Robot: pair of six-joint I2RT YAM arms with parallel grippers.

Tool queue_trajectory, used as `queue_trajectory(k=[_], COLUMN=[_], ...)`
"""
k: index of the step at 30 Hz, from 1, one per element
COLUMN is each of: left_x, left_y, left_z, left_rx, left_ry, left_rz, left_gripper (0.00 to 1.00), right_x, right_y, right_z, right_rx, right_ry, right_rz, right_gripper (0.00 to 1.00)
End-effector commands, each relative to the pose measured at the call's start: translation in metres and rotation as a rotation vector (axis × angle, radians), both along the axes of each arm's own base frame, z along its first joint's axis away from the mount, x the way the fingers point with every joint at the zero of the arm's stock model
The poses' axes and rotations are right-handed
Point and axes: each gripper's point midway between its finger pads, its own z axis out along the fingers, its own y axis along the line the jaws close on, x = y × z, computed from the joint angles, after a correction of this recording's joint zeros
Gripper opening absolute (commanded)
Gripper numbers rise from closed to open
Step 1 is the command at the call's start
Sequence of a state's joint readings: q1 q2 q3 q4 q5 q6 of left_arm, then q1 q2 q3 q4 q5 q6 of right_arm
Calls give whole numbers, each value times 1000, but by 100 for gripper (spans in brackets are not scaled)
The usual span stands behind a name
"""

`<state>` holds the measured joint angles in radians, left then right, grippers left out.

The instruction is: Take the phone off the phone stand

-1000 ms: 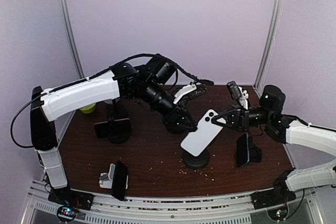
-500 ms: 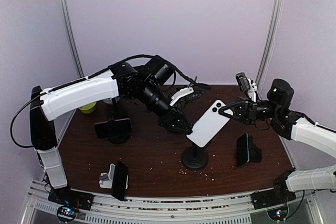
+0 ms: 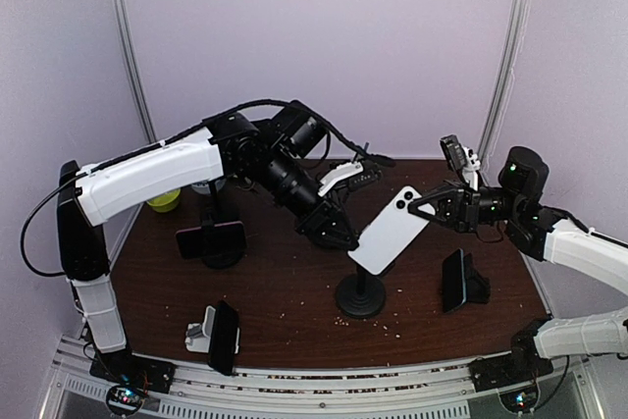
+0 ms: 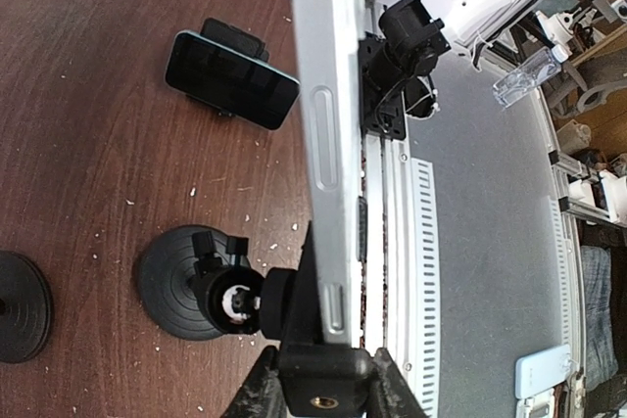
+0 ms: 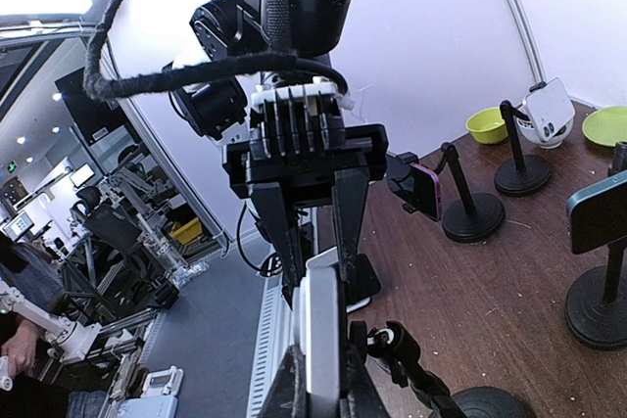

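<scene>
The white phone [image 3: 391, 231] tilts above the black phone stand [image 3: 360, 296] at mid table. My right gripper [image 3: 424, 208] is shut on the phone's upper right end; in the right wrist view [image 5: 328, 379] the phone [image 5: 321, 330] sits edge-on between its fingers. My left gripper [image 3: 339, 233] is at the phone's lower left end. In the left wrist view it [image 4: 323, 389] is shut on the stand's black clamp [image 4: 323, 374]. The edge-on phone [image 4: 328, 144] sits in that clamp. The stand's round base [image 4: 181, 286] rests on the table.
A dark phone on a stand [image 3: 211, 239] is at the left. A phone in a white holder [image 3: 224, 336] is at the front left. A dark phone on a stand [image 3: 454, 280] is at the right. A green bowl [image 3: 164, 203] is at the back left.
The phone has risen and moved right, away from the stand's base, with both grippers on it. In the last half second it has hardly moved.
</scene>
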<state>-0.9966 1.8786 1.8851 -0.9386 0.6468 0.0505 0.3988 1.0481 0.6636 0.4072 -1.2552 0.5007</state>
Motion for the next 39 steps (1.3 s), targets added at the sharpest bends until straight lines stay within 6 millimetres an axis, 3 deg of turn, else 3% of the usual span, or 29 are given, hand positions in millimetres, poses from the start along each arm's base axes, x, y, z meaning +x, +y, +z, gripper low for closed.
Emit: queue_trajectory(k=[1, 4, 7, 10, 14, 19, 26, 36, 39], left_x=[-4, -2, 1, 2, 3, 4, 3, 3, 2], left_y=[8, 7, 6, 6, 5, 5, 5, 4, 5], left_z=[-2, -2, -6, -7, -7, -8, -8, -7, -8], left_rx=[64, 63, 68, 68, 68, 73, 71, 68, 70], left_ry=[30, 25, 22, 20, 17, 16, 17, 17, 21], left_rz=[17, 23, 32, 33, 35, 39, 36, 36, 33], left_gripper=[0, 0, 0, 0, 0, 0, 0, 0, 0], right_x=[10, 10, 4, 0, -1, -4, -7, -18, -18], right_y=[-4, 0, 6, 10, 10, 9, 10, 14, 13], right_z=[37, 26, 16, 5, -4, -15, -24, -19, -12], right_rx=[56, 44, 34, 20, 5, -6, 6, 42, 53], right_ry=[-132, -101, -82, -62, -56, -32, 0, -3, -23], right_rz=[-61, -53, -18, 11, 14, 14, 15, 51, 45], right_gripper=[5, 35, 54, 67, 73, 67, 47, 3, 0])
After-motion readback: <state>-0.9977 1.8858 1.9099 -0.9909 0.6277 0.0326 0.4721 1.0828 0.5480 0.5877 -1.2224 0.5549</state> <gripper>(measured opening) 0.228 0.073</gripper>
